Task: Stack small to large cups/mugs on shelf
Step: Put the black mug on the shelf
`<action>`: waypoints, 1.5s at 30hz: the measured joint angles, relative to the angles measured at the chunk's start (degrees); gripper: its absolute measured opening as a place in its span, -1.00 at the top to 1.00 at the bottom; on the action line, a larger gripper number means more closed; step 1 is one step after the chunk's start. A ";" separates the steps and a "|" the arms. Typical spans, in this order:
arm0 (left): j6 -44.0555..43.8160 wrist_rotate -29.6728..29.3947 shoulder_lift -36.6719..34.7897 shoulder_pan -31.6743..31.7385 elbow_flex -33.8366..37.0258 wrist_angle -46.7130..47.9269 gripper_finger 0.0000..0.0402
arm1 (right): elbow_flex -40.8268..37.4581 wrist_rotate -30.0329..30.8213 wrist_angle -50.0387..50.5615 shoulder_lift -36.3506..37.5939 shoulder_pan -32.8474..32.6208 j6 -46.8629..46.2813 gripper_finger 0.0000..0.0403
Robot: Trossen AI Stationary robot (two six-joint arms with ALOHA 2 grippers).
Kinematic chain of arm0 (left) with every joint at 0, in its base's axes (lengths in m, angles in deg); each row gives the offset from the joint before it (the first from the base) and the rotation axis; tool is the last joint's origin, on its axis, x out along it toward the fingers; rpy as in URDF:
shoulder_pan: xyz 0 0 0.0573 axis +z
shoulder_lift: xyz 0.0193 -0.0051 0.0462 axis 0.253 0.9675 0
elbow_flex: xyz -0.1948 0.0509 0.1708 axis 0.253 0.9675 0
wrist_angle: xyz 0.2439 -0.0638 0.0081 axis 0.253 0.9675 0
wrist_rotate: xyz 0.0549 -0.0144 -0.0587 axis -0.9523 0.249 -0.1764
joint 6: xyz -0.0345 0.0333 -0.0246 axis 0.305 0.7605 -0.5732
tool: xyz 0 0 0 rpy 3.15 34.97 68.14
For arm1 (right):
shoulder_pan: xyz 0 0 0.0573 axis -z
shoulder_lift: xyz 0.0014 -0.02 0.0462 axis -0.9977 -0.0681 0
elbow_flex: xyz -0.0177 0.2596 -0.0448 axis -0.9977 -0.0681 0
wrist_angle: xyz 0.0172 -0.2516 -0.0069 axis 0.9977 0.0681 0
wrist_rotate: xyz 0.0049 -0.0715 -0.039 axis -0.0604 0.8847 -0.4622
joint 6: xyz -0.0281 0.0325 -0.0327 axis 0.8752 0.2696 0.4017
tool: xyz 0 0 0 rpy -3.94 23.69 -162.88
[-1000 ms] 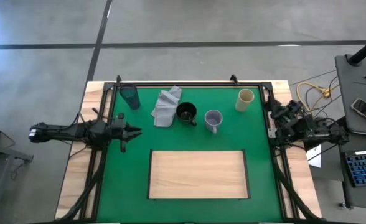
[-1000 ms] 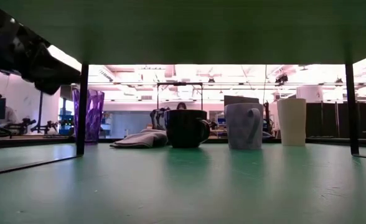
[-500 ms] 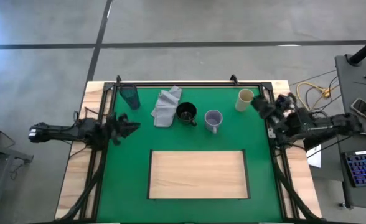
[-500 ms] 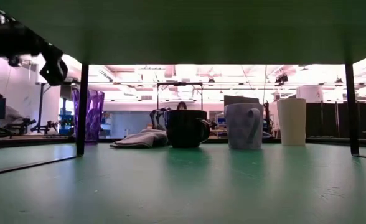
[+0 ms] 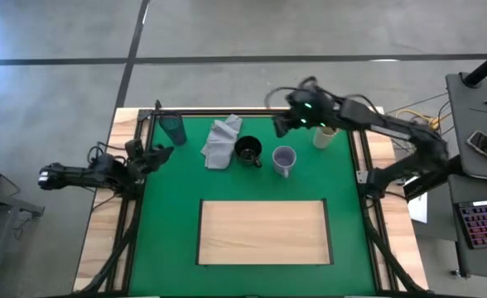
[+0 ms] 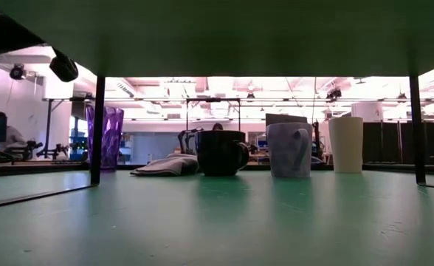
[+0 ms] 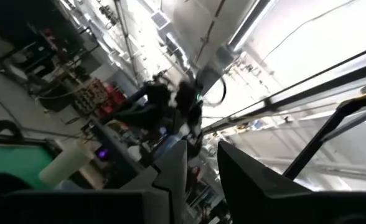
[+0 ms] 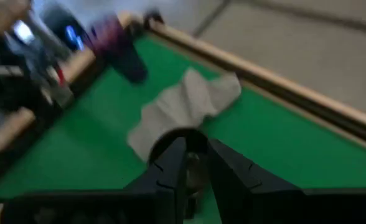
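Cups sit in a row across the upper mat: tumbler (image 5: 173,129), black mug (image 5: 248,151), lavender mug (image 5: 284,159), cream cup (image 5: 325,132). Right gripper (image 5: 282,124) fingers narrow, nothing between them, upper centre above the black mug. Left gripper (image 5: 162,152) at left edge, fingers narrow, empty. Shelf (image 5: 263,233) lower centre, bare. Cloth (image 5: 221,141) between tumbler and black mug.

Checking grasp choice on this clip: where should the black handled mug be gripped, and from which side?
Grip the black handled mug by its rim wall, coming straight down from above. It stands upright with its mouth open, the handle points toward the wooden board, and the grey cloth crowds its other side.
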 joint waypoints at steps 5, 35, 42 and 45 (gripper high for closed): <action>2.03 -0.11 0.02 0.00 -0.01 4.47 0.61 | 15.88 -0.04 12.66 -12.73 1.57 8.02 0.71; 7.79 5.48 0.02 -0.02 0.19 18.34 0.61 | 38.31 -7.19 34.07 -42.02 1.57 9.61 0.16; 7.65 5.45 0.02 -0.02 0.19 18.32 0.61 | 34.44 -3.84 30.03 -42.02 1.94 9.53 0.15; 7.63 5.43 0.02 -0.02 0.19 18.32 0.61 | 33.53 -3.61 28.66 -42.02 2.19 9.52 0.15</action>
